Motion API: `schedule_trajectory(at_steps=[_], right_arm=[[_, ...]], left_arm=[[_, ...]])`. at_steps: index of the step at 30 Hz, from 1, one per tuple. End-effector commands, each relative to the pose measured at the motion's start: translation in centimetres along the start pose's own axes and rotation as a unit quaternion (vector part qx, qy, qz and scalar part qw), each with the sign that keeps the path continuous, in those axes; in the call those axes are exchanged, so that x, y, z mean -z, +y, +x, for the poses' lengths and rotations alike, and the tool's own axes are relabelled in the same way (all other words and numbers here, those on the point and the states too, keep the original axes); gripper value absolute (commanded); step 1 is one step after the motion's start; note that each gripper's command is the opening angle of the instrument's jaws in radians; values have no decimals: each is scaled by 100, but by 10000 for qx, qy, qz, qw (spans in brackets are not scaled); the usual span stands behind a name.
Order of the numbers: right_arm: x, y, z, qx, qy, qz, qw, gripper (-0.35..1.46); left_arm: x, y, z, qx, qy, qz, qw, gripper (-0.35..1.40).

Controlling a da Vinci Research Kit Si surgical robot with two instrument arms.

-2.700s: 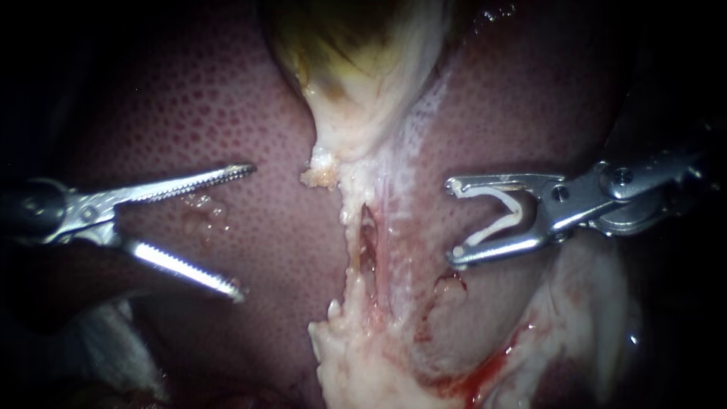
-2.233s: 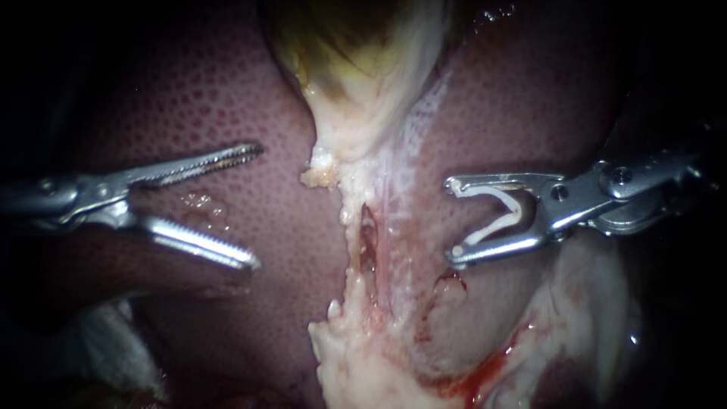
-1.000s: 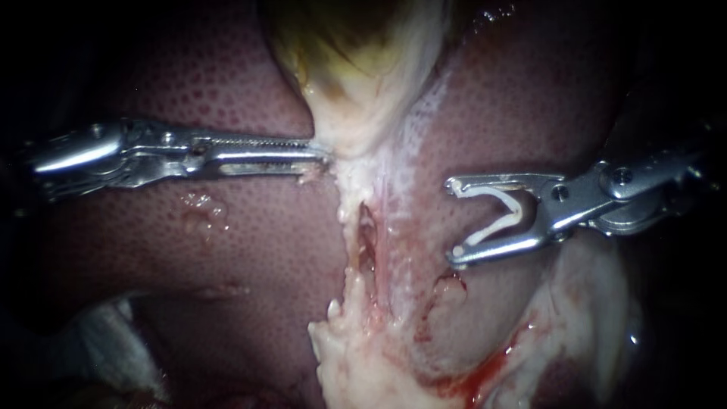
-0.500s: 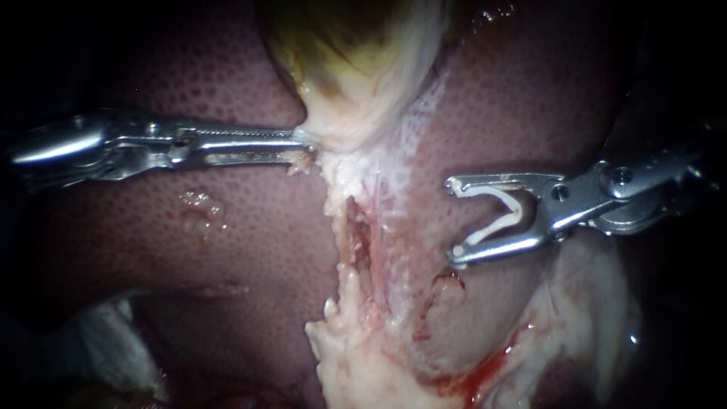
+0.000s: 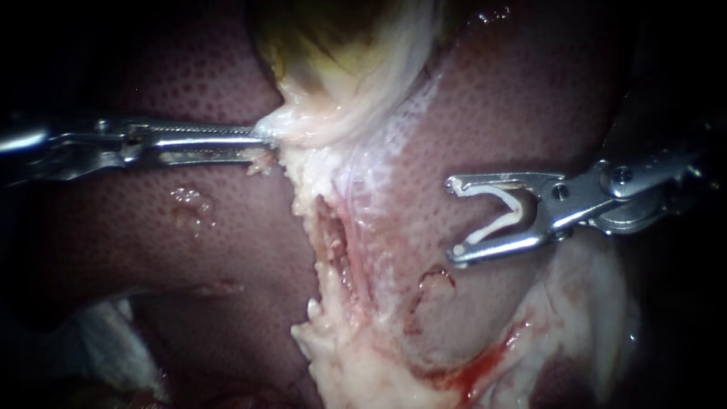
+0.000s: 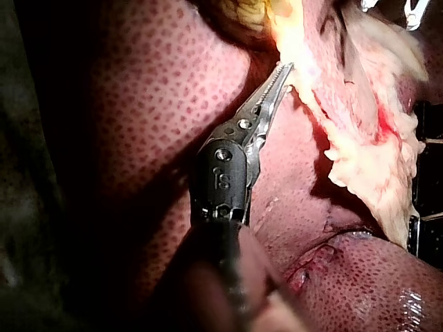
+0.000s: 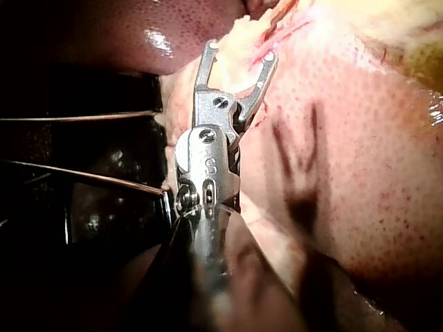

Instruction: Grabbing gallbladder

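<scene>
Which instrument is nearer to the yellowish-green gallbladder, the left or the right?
Left. The left instrument has its jaws shut on the pale lower end of the gallbladder. The right instrument, holding a white clip, stands apart, over the spotted dark red liver.

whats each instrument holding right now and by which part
The left instrument is clamped on the gallbladder at its narrow lower end. The right instrument holds only a white clip, by its two legs.
</scene>
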Motion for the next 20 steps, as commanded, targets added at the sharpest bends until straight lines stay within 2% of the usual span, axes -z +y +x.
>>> schedule_trajectory(at_steps=[1,20], right_arm=[[0,0,0,1,1,2,10000,59],[0,0,0,0,1,0,10000,59]], left_arm=[[0,0,0,-33,18,5,10000,-35],[-2,3,-2,-36,21,27,10000,-35]])
